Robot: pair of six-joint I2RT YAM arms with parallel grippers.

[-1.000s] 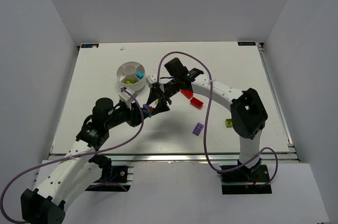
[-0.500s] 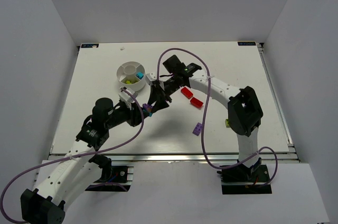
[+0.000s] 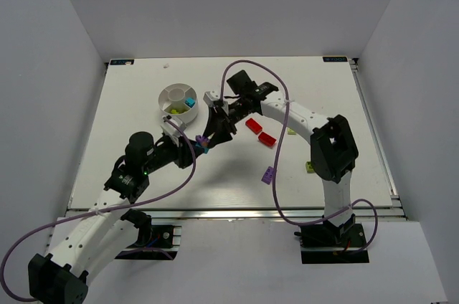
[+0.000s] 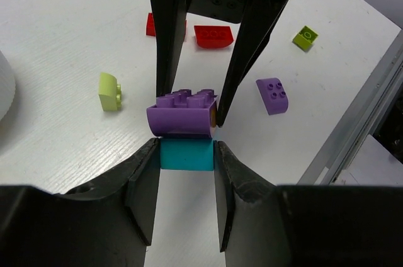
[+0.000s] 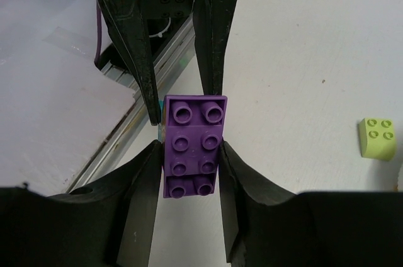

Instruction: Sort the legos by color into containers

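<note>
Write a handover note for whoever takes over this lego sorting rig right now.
Left gripper: jaws shut on cyan brick.
Right gripper: jaws shut on purple brick, stuck on top of the cyan one.
Done: lime piece and cyan piece in the white dish.
Left: part the stack and sort both; then the red bricks, loose purple brick and lime bricks on the table.

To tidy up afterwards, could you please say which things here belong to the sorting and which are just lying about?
Job: purple brick stacked on cyan brick; red bricks; lime bricks; loose purple brick; dish.
Lying about: corner markers; white speck.
</note>
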